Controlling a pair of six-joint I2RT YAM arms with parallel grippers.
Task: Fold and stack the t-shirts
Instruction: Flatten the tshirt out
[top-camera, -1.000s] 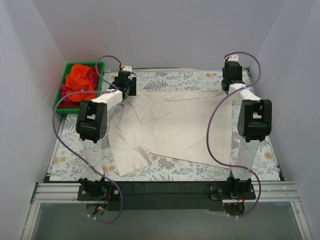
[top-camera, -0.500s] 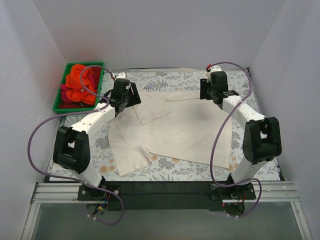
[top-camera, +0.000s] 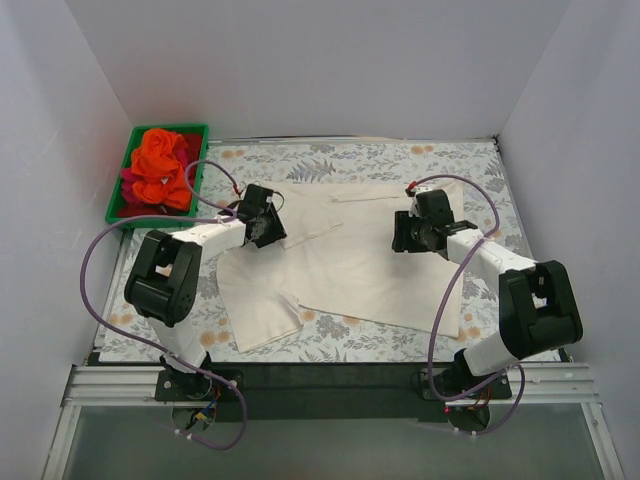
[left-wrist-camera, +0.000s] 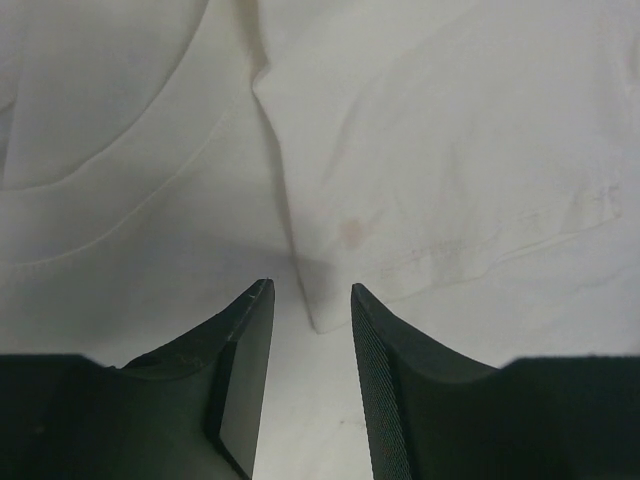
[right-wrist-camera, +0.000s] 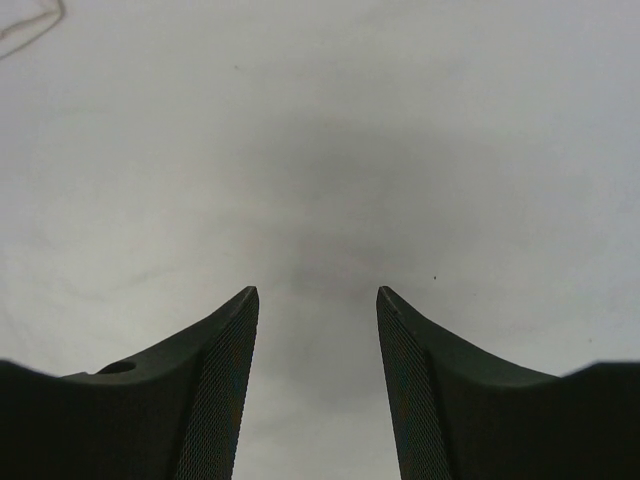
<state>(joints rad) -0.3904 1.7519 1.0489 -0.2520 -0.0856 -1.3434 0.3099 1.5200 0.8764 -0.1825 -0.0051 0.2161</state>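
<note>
No writing, label, brand or number can be read in any view. The cream shirt (left-wrist-camera: 450, 150) fills both wrist views and shows only plain cloth, stitched hems and a faint spot. In the top view, the dark joint housings of the left arm (top-camera: 165, 280) at 8 o'clock and the right arm (top-camera: 540, 312) at 4 o'clock may carry small markings, but they are too small to tell.
</note>
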